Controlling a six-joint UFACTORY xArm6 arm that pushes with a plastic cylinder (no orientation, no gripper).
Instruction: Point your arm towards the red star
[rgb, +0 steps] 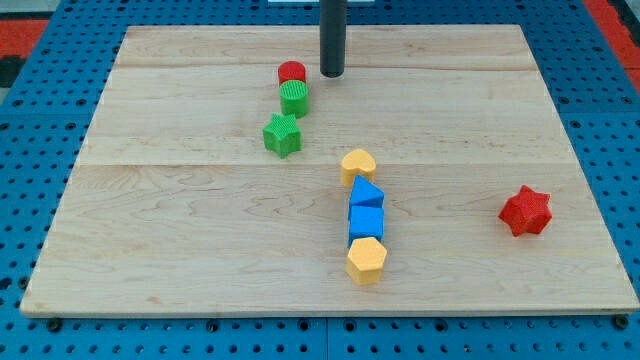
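My tip (332, 74), upright dark rod, near the view's top.

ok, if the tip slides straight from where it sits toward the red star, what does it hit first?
My tip looks to have a free line to the red star. The yellow heart sits to the view's left of that path, though depth is uncertain.

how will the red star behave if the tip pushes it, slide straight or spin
The red star sits flat and low on the smooth wooden board, so it would probably slide rather than tip or roll. Its points make an off-centre push likely to spin it. It stands alone, far from my tip, so nothing nearby should block it.
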